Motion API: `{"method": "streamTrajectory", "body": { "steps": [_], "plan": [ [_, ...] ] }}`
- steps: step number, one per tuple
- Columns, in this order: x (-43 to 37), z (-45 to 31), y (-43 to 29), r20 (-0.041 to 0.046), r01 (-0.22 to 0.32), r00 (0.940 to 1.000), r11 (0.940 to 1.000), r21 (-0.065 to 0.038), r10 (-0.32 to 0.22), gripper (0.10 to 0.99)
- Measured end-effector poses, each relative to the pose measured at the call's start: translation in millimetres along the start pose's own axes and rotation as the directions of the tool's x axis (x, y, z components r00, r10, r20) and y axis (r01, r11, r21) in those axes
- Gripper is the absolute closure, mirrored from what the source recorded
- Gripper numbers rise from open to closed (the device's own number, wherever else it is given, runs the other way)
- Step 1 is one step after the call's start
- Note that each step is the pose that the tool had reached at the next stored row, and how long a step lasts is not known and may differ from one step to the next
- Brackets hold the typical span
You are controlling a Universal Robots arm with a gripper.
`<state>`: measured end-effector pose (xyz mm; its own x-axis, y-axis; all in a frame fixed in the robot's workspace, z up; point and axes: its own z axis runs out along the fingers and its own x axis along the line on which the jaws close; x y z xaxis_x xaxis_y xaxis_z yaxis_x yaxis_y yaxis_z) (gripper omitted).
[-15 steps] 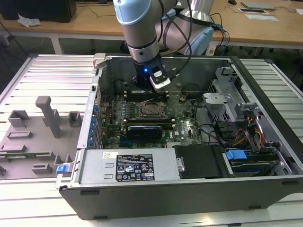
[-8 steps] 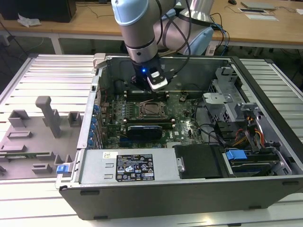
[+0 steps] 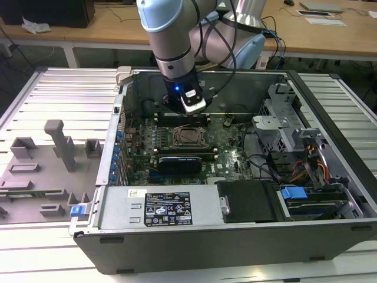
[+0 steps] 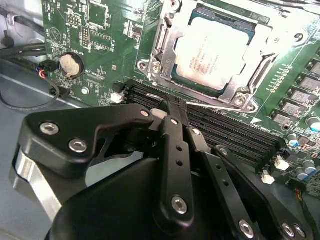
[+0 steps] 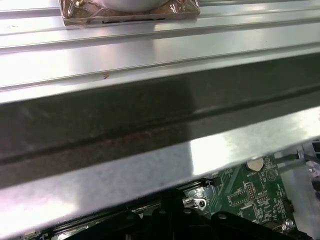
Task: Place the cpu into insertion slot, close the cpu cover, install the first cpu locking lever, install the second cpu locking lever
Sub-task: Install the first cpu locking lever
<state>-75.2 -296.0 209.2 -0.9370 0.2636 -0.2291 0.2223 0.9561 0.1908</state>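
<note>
The cpu (image 4: 212, 50), a pale silver square, lies in the insertion slot (image 3: 189, 137) on the green board. The cpu cover (image 4: 165, 45), a silver frame, lies flat around it. A thin silver locking lever (image 4: 220, 106) runs along the socket's edge nearest the gripper. My gripper (image 4: 170, 106) is shut, its black fingertips pressed together at the end of that lever, just above the black memory slots. I cannot tell whether the tips touch the lever. In the exterior view the gripper (image 3: 189, 118) hangs inside the open computer case, just behind the socket.
Long black memory slots (image 4: 235, 132) lie between gripper and socket. A coin battery (image 4: 71, 64) and black cables sit beside them. The case wall (image 5: 150, 125) rises close by. A power supply (image 3: 165, 206) and drive cage (image 3: 283, 118) flank the board. A grey fixture plate (image 3: 53, 159) lies outside the case.
</note>
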Motion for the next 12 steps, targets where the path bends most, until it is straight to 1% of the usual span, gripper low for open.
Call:
{"method": "streamTrajectory", "body": {
  "steps": [8, 12],
  "plan": [
    [2.8, 2.0, 3.7, 0.0061, -0.029, 0.9996, 0.9996, 0.007, 0.029, 0.980],
    [3.4, 4.5, 3.6, 0.0087, -0.037, 0.9993, 0.9992, 0.012, 0.037, 0.980]
  ]
}}
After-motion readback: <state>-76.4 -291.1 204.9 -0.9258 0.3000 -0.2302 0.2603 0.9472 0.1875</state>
